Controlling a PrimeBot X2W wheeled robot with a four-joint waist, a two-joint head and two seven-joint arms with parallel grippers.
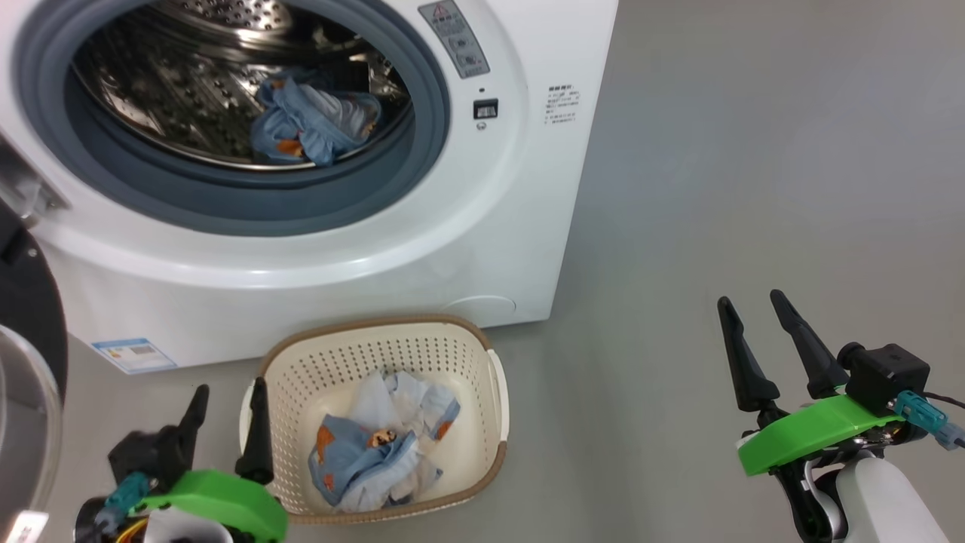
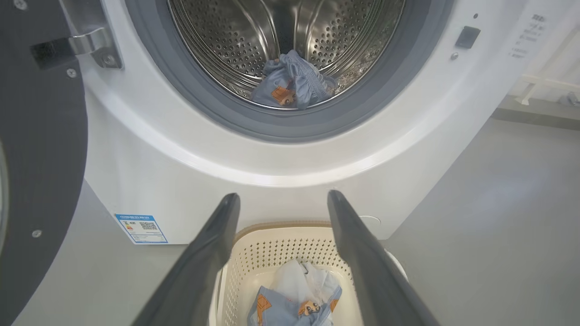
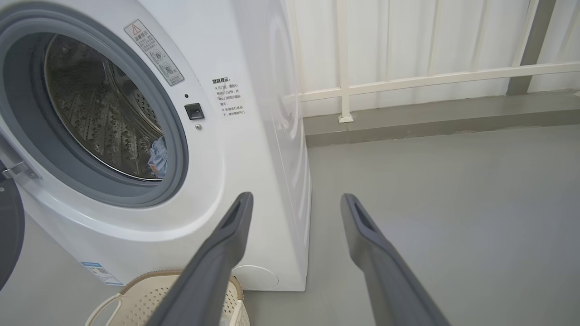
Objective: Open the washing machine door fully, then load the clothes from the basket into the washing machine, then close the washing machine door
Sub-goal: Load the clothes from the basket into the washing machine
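Light-blue printed clothes (image 1: 377, 452) lie heaped in the basket (image 1: 377, 323), which sits on the floor (image 1: 716, 188) just in front of the washing machine (image 1: 301, 256), on the near side. One more garment (image 1: 313, 124) is already in the steel drum (image 1: 166, 83), near its front lip. The washing machine door (image 1: 30, 302) is swung open at the left edge. Left gripper (image 1: 230, 386) hangs by the basket's left rim, jaws fully spread, holding nothing. Right gripper (image 1: 750, 299) is well off to the right over bare floor, jaws equally wide, empty. Risks as I judge them: the left finger nearest the basket lines up with the rim, so a straight drop could hit the rim or handle and shove or tip the light basket instead of reaching cloth. The heap looks tangled with thin white fabric on top, so a shallow pinch may lift only part and drag the rest over the rim onto the floor. On the carry, trailing fabric could snag on the grey gasket (image 1: 249, 207) or hang over it and foul door closing later. The door edge is close to the left arm, and a wide swing could clip it.
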